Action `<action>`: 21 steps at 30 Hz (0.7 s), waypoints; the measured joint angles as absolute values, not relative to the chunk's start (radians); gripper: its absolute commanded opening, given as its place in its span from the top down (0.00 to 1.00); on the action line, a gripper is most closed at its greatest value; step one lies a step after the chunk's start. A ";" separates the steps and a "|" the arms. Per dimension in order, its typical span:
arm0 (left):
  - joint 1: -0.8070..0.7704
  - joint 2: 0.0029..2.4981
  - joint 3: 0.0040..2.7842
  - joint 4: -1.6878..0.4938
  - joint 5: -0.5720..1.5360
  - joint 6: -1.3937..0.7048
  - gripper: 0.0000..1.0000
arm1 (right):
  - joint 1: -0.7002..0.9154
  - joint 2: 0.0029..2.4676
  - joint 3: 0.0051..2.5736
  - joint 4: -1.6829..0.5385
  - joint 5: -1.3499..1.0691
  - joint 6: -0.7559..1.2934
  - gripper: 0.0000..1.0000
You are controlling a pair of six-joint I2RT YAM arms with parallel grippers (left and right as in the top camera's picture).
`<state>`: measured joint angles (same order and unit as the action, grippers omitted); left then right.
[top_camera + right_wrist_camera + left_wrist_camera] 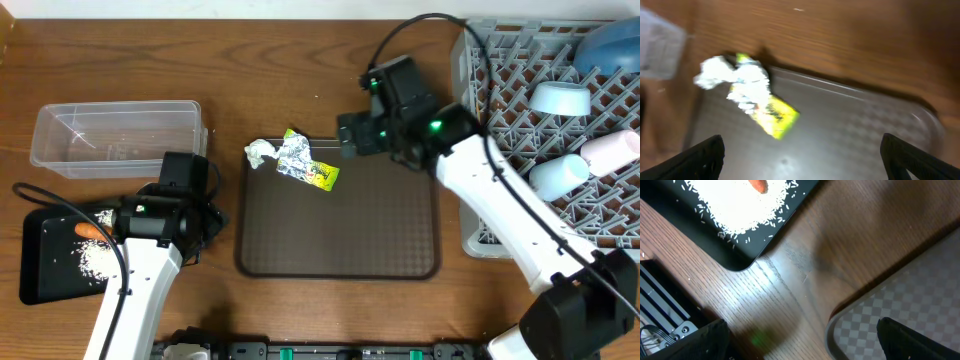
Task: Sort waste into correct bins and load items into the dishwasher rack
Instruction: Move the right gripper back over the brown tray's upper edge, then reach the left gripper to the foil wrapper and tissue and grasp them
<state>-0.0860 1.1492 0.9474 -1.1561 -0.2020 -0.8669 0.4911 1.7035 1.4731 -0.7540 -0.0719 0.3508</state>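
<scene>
Sorting check: tub (115,135) sits far left of the brown tray (340,240) and looks empty. Black tray (38,255), left of it, holds rice (95,258) and carrot (90,231). Left gripper (212,218) hangs just off its left edge, fingers spread wide, nothing held. Tissue (260,153), foil (295,155) and packet (322,176) bunch at its top-left corner. Right gripper (343,140) is over its top edge, fingers fully apart, empty. Risks: one pinch could snag two pieces together, or a finger could shove the tissue off the rim. Rack (500,100) is just right of it.

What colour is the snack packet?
Yellow-green. The snack packet shows best in the right wrist view.
</scene>
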 measured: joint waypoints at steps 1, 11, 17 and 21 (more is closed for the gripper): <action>-0.086 1.149 0.947 -1.156 -0.202 -0.867 0.02 | 0.481 1.703 1.473 -0.765 -0.070 0.355 0.01; -0.086 1.149 0.947 -1.140 -0.125 -0.887 0.02 | 0.443 1.703 1.473 -0.806 -0.051 0.365 0.01; -0.086 1.149 0.947 -1.152 0.002 -0.893 0.02 | 0.443 1.703 1.473 -0.807 -0.051 0.368 0.01; -0.112 1.149 0.938 -1.159 0.105 -0.887 0.02 | 0.443 1.703 1.473 -0.807 -0.051 0.368 0.01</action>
<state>-0.1120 1.1492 0.9382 -1.1595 0.1047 -0.8871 0.4427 1.7035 1.4731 -0.8070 -0.0509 0.3676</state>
